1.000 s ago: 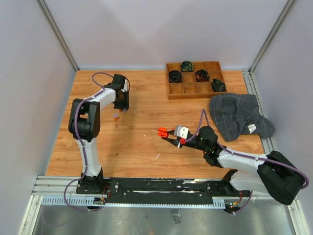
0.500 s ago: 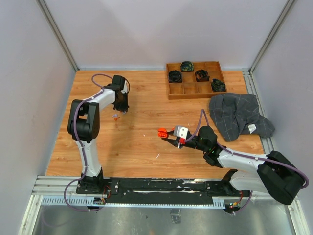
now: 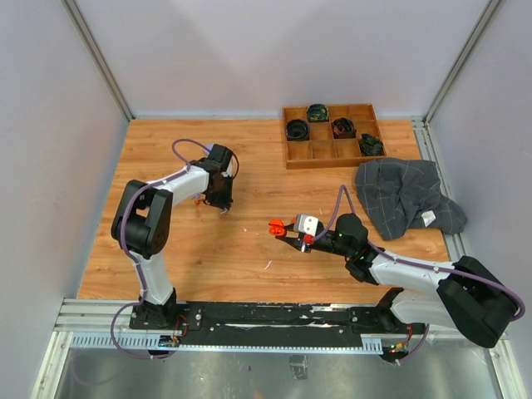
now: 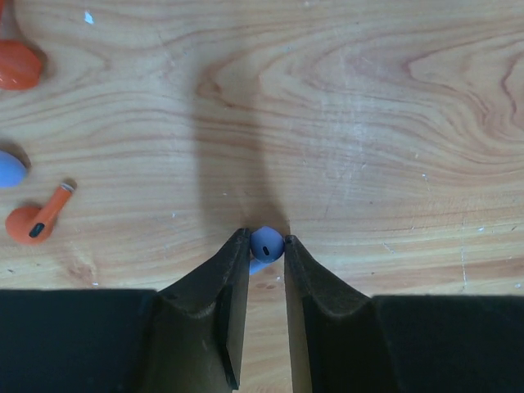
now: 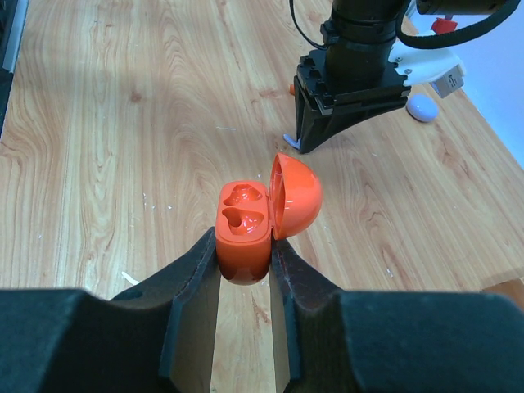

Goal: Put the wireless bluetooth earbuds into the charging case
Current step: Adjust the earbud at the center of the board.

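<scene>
Between the tips of the left tool (image 4: 266,247) a lilac earbud (image 4: 267,242) is pinched, the jaws pressed in on its rounded head just above the counter (image 4: 368,123). Off to that tool's left an orange earbud (image 4: 34,222) lies loose on the wood. A second lilac earbud (image 4: 10,169) lies beyond it at the frame's edge.

Clamped at the tips of the right tool (image 5: 243,254) is the orange charging case (image 5: 243,225). Its lid (image 5: 296,195) is hinged upright and both sockets are visibly empty. From this side the left tool shows beyond the case, well apart from it.

Assessment: case opened and presented, one earbud gripped, none seated. Outstanding: carrying it to the case, seating each earbud, closing the lid.

Observation: the gripped piece is lilac and the presented case orange. Whether they belong together cannot be told.
</scene>
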{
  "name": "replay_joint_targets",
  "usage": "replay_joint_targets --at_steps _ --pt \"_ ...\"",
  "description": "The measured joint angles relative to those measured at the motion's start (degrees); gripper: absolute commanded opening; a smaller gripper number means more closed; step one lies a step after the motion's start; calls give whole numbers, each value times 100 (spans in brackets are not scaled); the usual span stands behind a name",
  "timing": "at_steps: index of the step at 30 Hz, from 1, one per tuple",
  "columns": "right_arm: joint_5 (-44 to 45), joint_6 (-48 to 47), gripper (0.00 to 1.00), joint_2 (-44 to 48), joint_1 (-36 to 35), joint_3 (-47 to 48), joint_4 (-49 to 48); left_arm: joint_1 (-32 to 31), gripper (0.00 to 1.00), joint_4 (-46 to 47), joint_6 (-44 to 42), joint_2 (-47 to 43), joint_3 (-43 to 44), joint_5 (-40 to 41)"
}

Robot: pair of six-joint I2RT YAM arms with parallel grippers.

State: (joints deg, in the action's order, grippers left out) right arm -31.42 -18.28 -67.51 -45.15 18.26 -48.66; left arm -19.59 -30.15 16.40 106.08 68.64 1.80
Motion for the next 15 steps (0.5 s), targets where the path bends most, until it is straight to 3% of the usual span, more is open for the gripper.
replay_joint_targets --at_steps 15 --pt "-2 2 3 0 0 22 37 -417 38 -640 -142 22 234 754"
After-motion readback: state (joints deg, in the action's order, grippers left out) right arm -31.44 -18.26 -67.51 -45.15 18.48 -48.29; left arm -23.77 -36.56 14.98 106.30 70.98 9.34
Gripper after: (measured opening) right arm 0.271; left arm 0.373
